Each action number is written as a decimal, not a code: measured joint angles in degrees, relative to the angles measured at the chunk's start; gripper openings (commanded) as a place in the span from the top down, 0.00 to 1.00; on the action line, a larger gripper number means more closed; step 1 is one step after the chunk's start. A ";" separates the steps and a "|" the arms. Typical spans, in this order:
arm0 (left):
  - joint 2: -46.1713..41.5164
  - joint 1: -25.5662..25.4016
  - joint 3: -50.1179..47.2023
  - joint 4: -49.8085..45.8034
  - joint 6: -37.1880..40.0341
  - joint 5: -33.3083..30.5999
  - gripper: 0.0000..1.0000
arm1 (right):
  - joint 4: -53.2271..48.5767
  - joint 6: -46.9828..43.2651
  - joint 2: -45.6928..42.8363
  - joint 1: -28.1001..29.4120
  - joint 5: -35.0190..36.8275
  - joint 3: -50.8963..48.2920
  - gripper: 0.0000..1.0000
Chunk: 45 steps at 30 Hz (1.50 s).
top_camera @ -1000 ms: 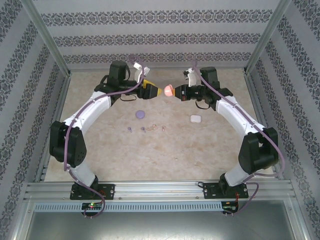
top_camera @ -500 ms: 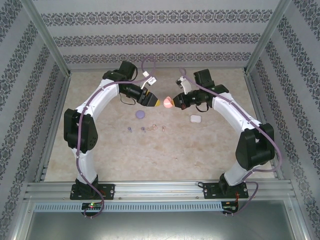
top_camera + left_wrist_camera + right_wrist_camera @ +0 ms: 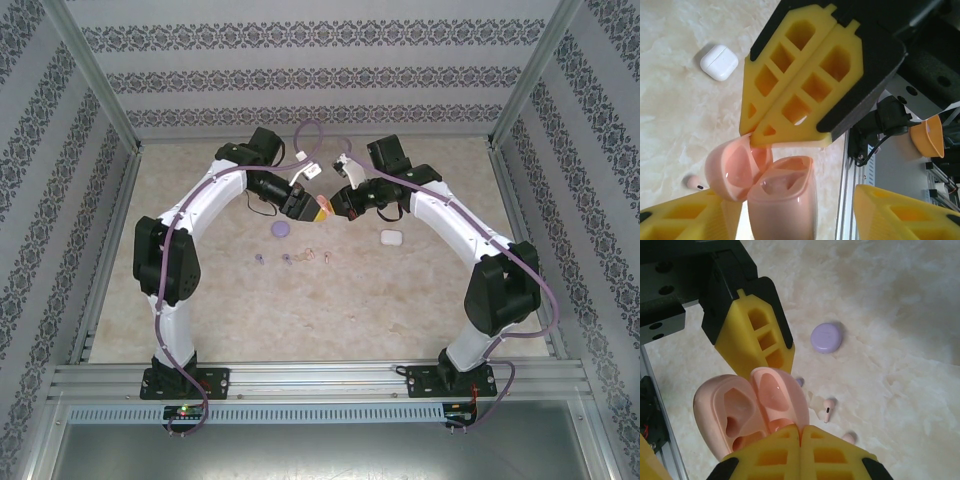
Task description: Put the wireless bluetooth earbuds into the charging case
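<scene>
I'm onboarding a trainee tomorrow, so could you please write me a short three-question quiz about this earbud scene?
1. True or false: the pink case held by the right end effector has its lid shut.
2. What colour is the round case lying near the loose earbuds?
3. The left end effector has its jaws: A) open, B) clamped shut, C) closed on an earbud.
Key: 1 false, the lid is open; 2 purple; 3 A.
</scene>
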 measured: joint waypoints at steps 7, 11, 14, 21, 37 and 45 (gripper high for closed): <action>0.00 0.00 0.15 -0.04 0.44 0.46 0.56 | 0.00 0.00 0.07 0.00 0.44 0.00 1.00; 0.17 0.00 0.46 -0.11 0.46 0.46 0.58 | 0.02 0.00 0.07 0.00 0.44 0.00 1.00; 0.59 0.02 0.70 -0.20 0.57 0.59 0.60 | -0.02 0.00 0.07 0.00 0.46 0.00 1.00; 1.75 0.02 2.45 -1.60 1.05 0.96 0.61 | -0.04 -0.13 0.07 0.00 0.52 0.00 1.00; 3.63 0.02 5.49 -5.77 3.21 1.09 0.53 | -1.84 -1.66 0.04 0.39 2.01 0.52 1.00; 4.83 0.04 6.38 -6.60 4.04 1.07 0.72 | -2.49 -1.90 0.04 0.39 2.29 0.63 1.00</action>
